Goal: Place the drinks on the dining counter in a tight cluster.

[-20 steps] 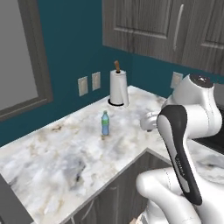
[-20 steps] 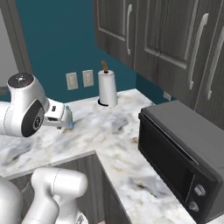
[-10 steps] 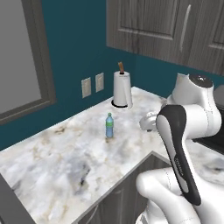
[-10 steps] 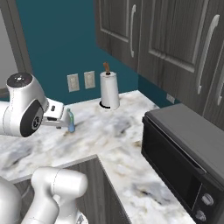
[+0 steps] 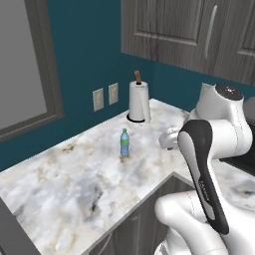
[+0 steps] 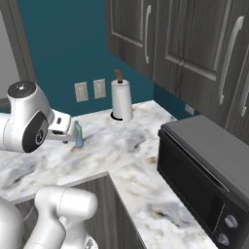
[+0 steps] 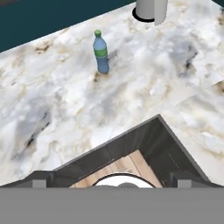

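Marble veined in grey and white covers the L-shaped worktop [image 5: 74, 189], which is backed by a teal wall and dark grey cabinets. One drink, a pale blue-green bottle [image 5: 124, 143] with a coloured cap, is seen standing upright on it, well in front of the paper towel roll [image 5: 139, 102] and apart from it, with two wall sockets [image 5: 105, 96] above and behind. A black microwave [image 6: 204, 170] is set on the other leg of the worktop, well to the right of the roll.

The tool [image 6: 67, 137] is held just beside the bottle in the right base view, at about its height, with its jaws fully spread and nothing held between them. In the hand view the bottle [image 7: 101, 52] is seen well ahead, untouched.

As a judgement, the task is barely begun: this bottle is not yet gripped, it is not standing on the dining counter, and no cluster of drinks has been formed. Grasping, carrying and placing are all left.
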{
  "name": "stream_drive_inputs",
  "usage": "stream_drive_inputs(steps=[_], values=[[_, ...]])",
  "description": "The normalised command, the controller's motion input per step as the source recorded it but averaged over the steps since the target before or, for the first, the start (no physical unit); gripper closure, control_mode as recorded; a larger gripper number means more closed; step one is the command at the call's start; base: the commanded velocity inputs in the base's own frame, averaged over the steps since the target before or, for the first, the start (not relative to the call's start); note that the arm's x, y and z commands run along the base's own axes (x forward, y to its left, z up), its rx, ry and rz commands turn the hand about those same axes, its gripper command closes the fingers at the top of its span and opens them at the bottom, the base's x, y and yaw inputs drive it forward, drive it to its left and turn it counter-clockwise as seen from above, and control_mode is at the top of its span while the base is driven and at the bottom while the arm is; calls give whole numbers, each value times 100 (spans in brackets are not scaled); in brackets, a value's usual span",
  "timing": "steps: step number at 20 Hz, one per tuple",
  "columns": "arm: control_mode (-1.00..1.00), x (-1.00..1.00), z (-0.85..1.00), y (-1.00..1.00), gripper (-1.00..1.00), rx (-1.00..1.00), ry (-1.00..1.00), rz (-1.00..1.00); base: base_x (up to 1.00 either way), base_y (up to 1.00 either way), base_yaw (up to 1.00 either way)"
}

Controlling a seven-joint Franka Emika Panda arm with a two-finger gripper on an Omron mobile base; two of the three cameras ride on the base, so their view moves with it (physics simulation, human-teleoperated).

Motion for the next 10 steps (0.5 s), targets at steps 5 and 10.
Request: stream_drive_inputs(steps=[5,10], values=[[-100,19,0,0,-100,0,0,2,0,0,0],[-100,92,0,21,-100,0,4,15,0,0,0]])
